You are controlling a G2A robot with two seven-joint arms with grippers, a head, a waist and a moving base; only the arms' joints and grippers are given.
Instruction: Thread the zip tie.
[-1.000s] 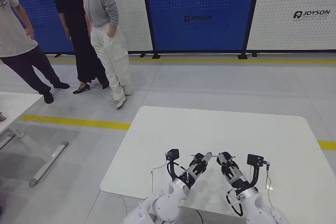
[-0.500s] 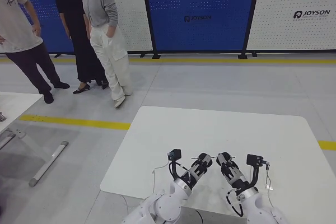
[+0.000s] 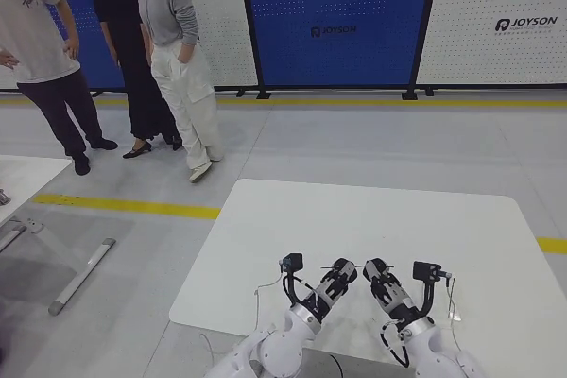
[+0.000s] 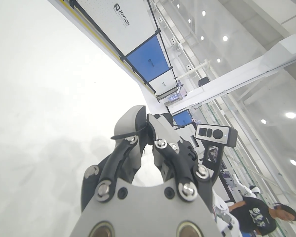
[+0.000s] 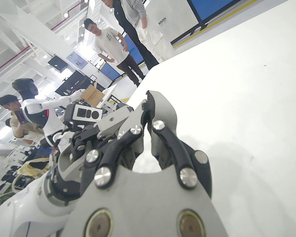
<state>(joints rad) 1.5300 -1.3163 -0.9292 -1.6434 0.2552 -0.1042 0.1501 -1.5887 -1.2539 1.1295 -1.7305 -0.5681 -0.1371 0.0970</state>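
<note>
My left gripper (image 4: 147,122) is shut on a thin black zip tie (image 4: 128,134). The tie's tail sticks out sideways past one finger. In the top view the left gripper (image 3: 343,270) and the right gripper (image 3: 370,269) hang tip to tip just above the white table (image 3: 378,222), near its front edge, with the thin tie (image 3: 329,267) at the left tip. My right gripper (image 5: 146,104) is shut, with a small dark piece, apparently part of the tie, pinched at its tips. The left arm's fingers (image 5: 118,118) lie right beside it.
The table's front edge (image 3: 265,326) runs just below the arms. A second white table (image 3: 19,184) stands off to the left. Several people stand on the floor beyond the table's far left corner.
The two grippers have drawn slightly closer together and a little toward the table's front edge. The left one has closed; the right one stays shut.
</note>
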